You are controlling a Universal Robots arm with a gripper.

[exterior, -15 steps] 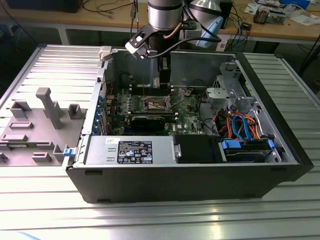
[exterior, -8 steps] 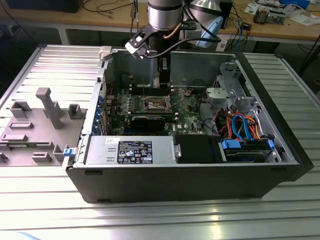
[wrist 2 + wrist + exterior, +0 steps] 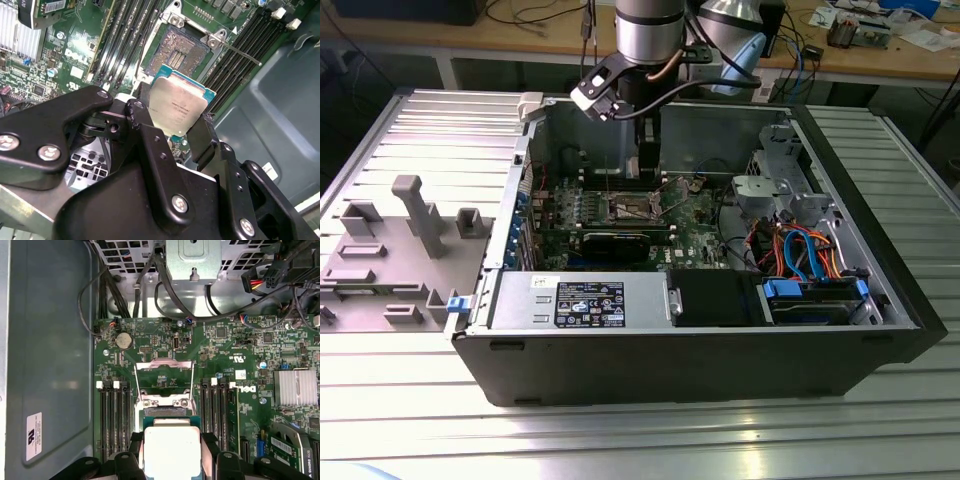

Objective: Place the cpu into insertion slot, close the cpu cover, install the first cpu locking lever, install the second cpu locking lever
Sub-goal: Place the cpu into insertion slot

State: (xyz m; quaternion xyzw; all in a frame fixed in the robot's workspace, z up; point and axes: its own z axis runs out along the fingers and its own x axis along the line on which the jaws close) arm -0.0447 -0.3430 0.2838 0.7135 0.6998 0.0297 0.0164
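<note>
While the gripper (image 3: 648, 172) hangs inside the open computer case (image 3: 720, 350) on the slatted metal table (image 3: 880, 440), its fingers (image 3: 140, 115) are clamped on the chip (image 3: 180, 106), one on each of two opposite edges. This leaves the silver-grey top and the teal rim uncovered. In both wrist views the chip sits just above the socket (image 3: 182, 47) of the green motherboard (image 3: 225, 350), close to it but not seated, and the dark pin field shows bare beyond the chip's far edge. In the first wrist view the cover (image 3: 163, 364) stands swung open behind the socket as a thin silver frame with a large window. In the second wrist view a thin lever (image 3: 242, 54) juts out sideways from the socket frame, unlatched. The chip looks light, thin and stiff, with a smooth metal lid that probably gives the fingers little friction. An edge grip seems the right hold, since I judge the underside contacts and the socket's fine pins to be the fragile parts. They would not stand a skewed or forced landing. A grey plastic fixture (image 3: 400, 240) lies on the table at the exterior view's left, right beside the case.
</note>
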